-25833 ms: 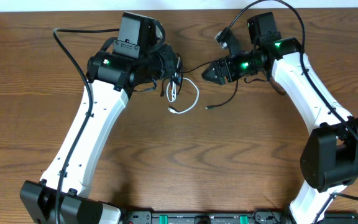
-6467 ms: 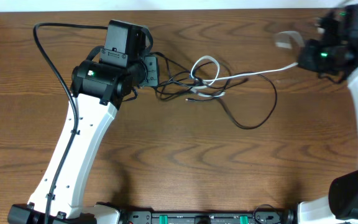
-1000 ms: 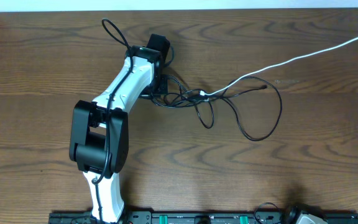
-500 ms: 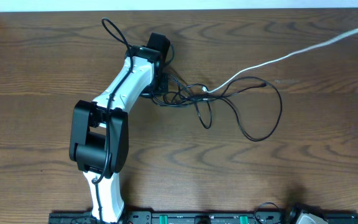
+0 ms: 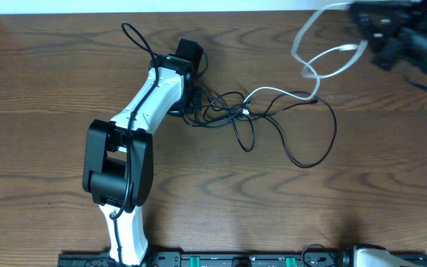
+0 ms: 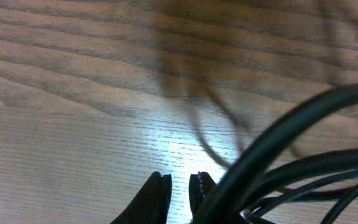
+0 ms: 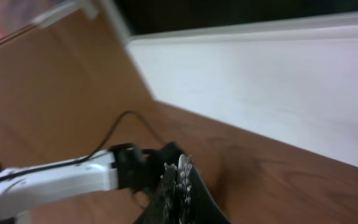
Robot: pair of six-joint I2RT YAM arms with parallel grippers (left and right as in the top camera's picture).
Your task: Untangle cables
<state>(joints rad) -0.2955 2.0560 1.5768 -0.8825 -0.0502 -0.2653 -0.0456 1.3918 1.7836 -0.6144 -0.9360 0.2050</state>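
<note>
Brown wooden table (image 5: 50,148) carried the black cables (image 5: 224,113), knotted beside the left gripper (image 5: 191,104), its 2 fingers nearly together, its hold unclear. The right gripper (image 5: 380,37), closed, seemingly pinched the white cable (image 5: 273,91) aloft. Freeing that white one was likely underway; next called for a slow outward pull.
</note>
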